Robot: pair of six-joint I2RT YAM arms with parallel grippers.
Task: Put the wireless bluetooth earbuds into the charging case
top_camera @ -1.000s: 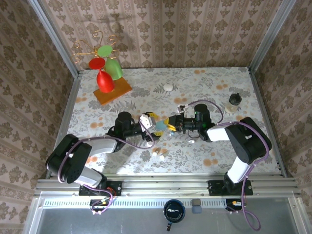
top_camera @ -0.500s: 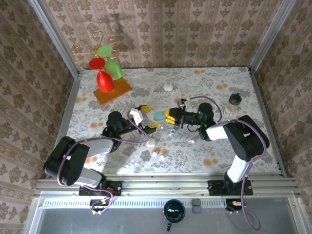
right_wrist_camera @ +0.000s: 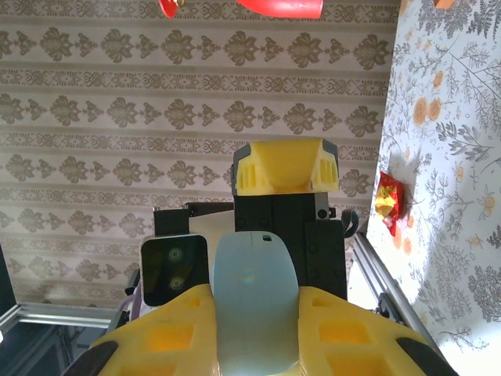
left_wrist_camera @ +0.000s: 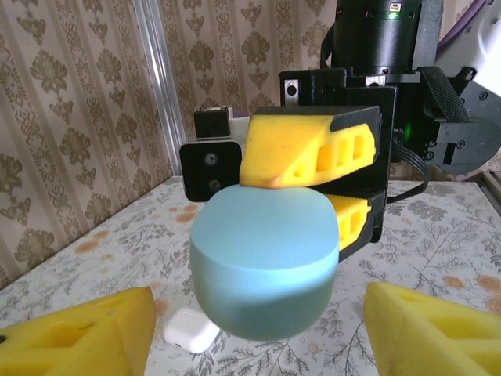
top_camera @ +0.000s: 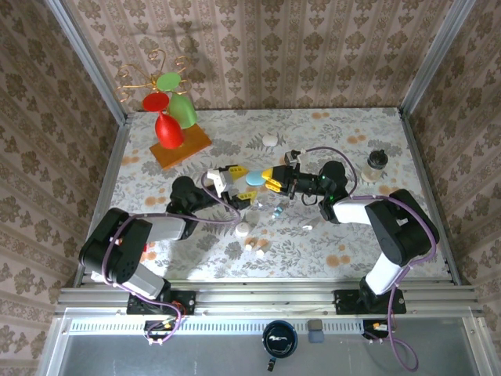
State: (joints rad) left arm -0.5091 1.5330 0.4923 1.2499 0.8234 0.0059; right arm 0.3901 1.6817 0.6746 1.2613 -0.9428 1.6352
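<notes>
Closing my left gripper (top_camera: 236,183) on blue case (top_camera: 255,178), jaws still wide apart; my right gripper (top_camera: 267,179) clamps case above table (top_camera: 352,235)

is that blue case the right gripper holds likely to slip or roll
Probably slippery: the blue case looks smooth and rounded, pinched by the right gripper at one end. Likely rigid; set down it may rock on its curve.

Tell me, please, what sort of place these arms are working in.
Probably a robot test cell, not a real room: wallpapered walls in an aluminium frame, a floral table, and a left arm and right arm bolted to a metal rail.
</notes>
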